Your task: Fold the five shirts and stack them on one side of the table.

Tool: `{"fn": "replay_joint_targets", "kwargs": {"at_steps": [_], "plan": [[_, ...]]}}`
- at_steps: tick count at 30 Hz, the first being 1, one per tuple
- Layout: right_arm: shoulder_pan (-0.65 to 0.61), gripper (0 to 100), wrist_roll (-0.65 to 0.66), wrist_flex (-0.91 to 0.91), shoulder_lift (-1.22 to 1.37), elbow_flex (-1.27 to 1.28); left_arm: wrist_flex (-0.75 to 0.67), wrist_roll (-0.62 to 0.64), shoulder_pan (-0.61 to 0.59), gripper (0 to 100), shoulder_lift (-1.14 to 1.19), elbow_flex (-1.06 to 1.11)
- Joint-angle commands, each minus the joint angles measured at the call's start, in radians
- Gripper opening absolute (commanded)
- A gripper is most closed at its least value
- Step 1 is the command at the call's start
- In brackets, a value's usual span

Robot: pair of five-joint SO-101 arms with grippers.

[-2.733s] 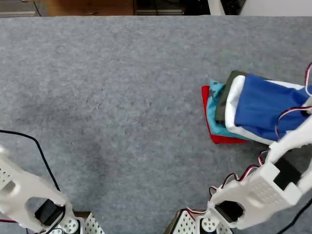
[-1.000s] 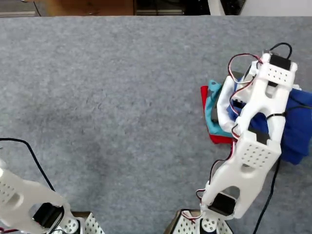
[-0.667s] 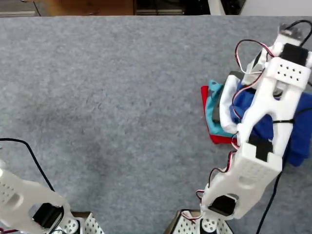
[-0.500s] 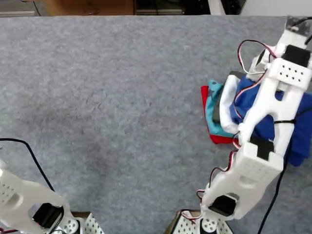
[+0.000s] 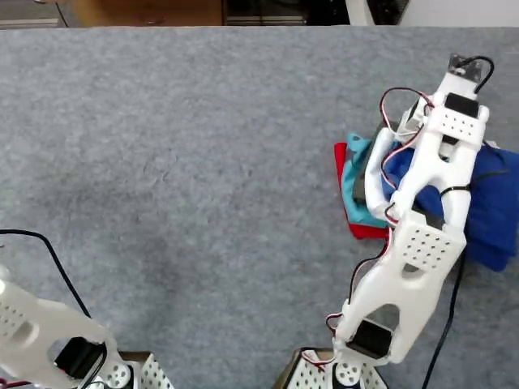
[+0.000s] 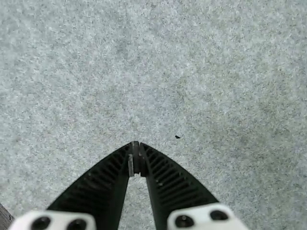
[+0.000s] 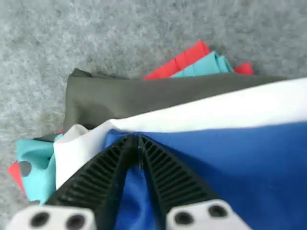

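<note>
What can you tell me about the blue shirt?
The blue shirt is plain bright blue, soft-looking cloth, folded and lying flat. It is the top one, resting on a white shirt at the right side of the grey table. The right hand, shut, has its tips at the shirt's corner; whether it pinches the cloth is unclear.

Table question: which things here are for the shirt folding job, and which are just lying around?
For the job: blue shirt, white shirt, dark shirt, teal shirt and red shirt, stacked together; right gripper, at the blue shirt.

Just lying about: black cable; tiny dark speck on the table near the left gripper.
</note>
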Motion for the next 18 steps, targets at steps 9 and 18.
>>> {"fn": "replay_joint_targets", "kwargs": {"at_steps": [9, 18], "plan": [[0.094, 1.9, -0.003, 0.267, -0.157, -0.314, 0.009, -0.066, -0.023, 2, -0.061, -0.044], [0.292, 1.9, -0.002, 0.313, -0.12, -0.294, 0.009, -0.071, -0.038, 2, -0.061, -0.044]]}}
